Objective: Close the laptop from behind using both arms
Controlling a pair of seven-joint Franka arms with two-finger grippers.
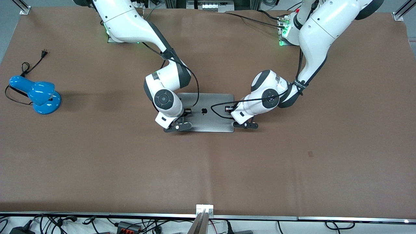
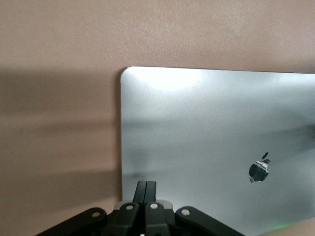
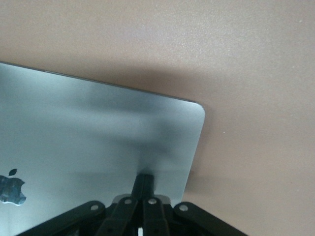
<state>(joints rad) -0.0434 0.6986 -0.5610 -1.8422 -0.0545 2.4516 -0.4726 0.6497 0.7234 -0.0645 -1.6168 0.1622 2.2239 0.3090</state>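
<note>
From my front view, the right arm's wrist hides one corner of the laptop (image 1: 208,112) lid, and the left gripper (image 1: 246,125) covers part of the edge at the other end. In the left wrist view the lid runs off the frame past the logo (image 2: 259,169). In the right wrist view the logo (image 3: 11,189) is cut by the frame edge. Keyboard and screen are hidden beneath the lid.

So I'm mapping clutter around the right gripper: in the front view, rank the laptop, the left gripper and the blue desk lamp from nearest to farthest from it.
1. The laptop: right gripper, fingers shut, presses on its lid corner.
2. The left gripper: shut, at the laptop's corner toward the left arm's end.
3. The blue desk lamp: at the right arm's end of the table.
</note>
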